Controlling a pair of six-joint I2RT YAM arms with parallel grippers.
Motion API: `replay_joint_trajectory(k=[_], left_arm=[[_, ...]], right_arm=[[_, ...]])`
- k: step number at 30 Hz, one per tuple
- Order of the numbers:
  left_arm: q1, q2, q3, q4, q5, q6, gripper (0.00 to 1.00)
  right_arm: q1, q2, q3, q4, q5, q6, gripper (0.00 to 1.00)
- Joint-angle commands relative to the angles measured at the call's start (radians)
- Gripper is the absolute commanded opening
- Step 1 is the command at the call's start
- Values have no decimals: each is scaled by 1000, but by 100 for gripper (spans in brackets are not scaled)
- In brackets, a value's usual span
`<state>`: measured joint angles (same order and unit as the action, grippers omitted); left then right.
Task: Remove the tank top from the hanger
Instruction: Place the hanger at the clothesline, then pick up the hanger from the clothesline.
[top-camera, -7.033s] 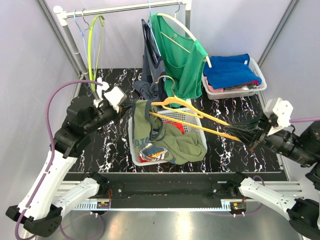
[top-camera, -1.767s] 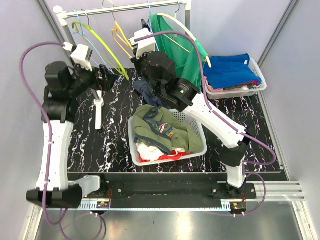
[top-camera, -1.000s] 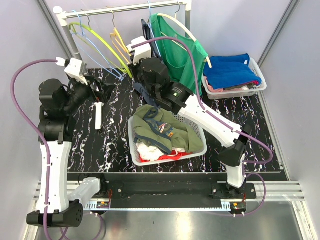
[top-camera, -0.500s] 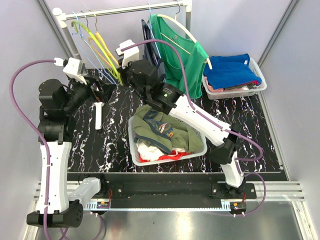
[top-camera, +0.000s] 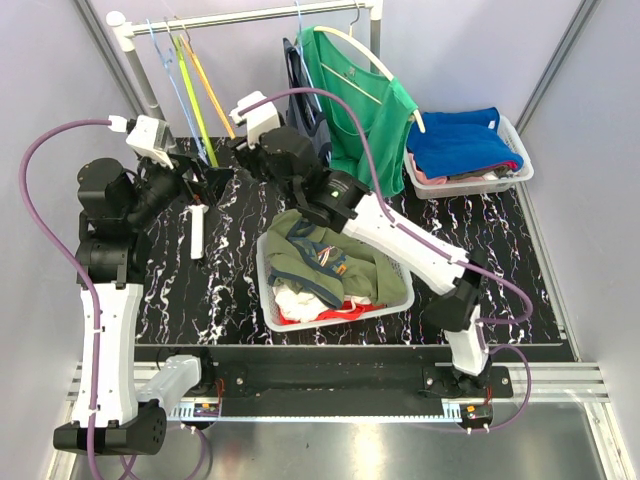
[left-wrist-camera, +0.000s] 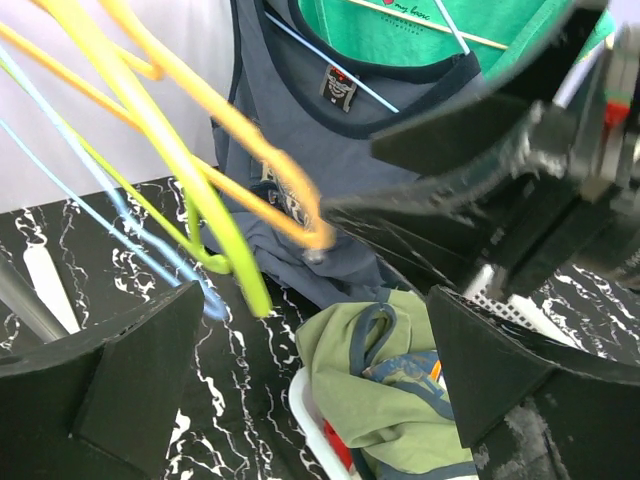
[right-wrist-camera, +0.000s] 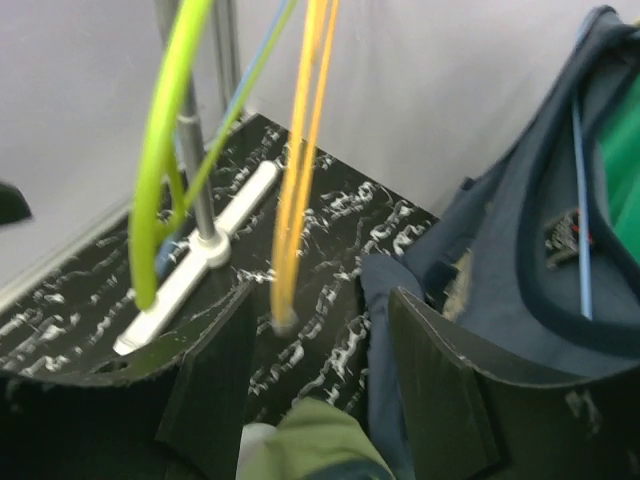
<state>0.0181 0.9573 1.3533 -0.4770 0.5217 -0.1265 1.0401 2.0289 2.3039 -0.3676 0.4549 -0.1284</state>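
Orange hanger (right-wrist-camera: 305, 150), motion-blurred, hangs free at the open right claw (right-wrist-camera: 320, 310); left claw (left-wrist-camera: 312, 300) gapes empty.

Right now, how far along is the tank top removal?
Done: olive tank top lies in the white basket; orange hanger hangs bare on the rail. In hand: nothing, right claw and left claw open. Left: apparently just holding still.

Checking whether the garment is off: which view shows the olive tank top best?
Top external: the olive tank top shows entire, crumpled in the white basket. Left wrist shows just one part; right wrist only a sliver at its bottom edge.
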Motion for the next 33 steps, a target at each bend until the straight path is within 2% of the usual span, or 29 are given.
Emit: replay_joint_trajectory(k=[1,8,11,23,33], left_arm=[[3,-8,29,28,38,-45,99],[5,-14,58,-3,66,-74,99],[5,-14,63,-9,78,-74,99],[3,-25,44,-17,126,-87,99],[5,-19,30,-11,149,-88,99]], right_arm=[[-6,-191,-87,22,80,-22,63],[-121,-395,-251,70,36,29,62],[-187,-430,-311,76,15,41,62],[-216,-472,-518,113,-59,82,66],[-233,-409,-463,127,-51,56,71]])
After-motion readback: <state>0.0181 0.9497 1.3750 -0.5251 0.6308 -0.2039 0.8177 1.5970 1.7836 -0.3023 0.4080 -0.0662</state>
